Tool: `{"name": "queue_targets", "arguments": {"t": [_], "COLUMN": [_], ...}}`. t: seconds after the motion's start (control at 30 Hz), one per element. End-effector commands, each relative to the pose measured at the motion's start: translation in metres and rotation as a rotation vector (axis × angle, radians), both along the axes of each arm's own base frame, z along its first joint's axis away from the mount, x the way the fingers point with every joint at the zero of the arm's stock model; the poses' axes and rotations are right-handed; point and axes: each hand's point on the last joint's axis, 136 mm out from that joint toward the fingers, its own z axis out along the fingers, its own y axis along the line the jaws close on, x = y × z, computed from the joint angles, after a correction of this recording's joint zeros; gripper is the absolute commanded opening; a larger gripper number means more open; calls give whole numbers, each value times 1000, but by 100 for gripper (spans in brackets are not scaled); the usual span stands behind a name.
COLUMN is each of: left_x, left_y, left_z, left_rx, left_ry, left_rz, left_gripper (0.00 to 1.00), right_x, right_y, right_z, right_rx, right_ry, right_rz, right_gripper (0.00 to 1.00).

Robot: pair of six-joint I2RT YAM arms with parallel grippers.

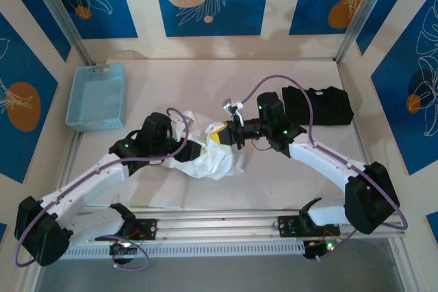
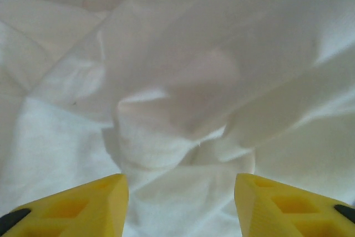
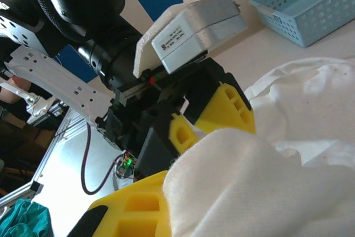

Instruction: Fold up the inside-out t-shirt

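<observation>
2 grippers at the t-shirt (image 1: 209, 158): left gripper (image 2: 178, 192) wide apart, right gripper (image 1: 222, 136) cloth-draped.

Light blue basket (image 1: 96, 96) sitting far left on the table (image 1: 205, 80), and a black folded garment (image 1: 321, 106) far right.

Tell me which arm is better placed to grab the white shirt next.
Probably left. The left end effector is open, with a bunched fold of the t-shirt right between the fingers. Cloth drapes over the right end effector, hiding its grip.
</observation>
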Motion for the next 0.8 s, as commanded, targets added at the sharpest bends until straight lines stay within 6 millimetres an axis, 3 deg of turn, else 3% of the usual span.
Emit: {"name": "queue_targets", "arguments": {"t": [0.0,0.3,0.47,0.63,0.77], "left_x": [12,13,11,-7,-34], "left_y": [-12,-24,-10,-4,-6], "left_z": [6,7,24,68,110], "left_rx": [-15,-56,-61,-177,-288], "left_ry": [-68,-104,-180,-303,-430], "left_rz": [-27,-83,-53,-110,-231], "left_gripper": [41,0,0,0,0], "right_x": [3,2,6,10,13], "right_y": [0,-9,-23,-43,-56], "right_z": [10,13,13,8,10], "right_rx": [9,-5,-55,-127,-163], "right_ry": [-8,-33,-45,-50,-38], "right_rz": [-12,-52,-111,-188,-250], "right_gripper": [0,0,0,0,0]}}
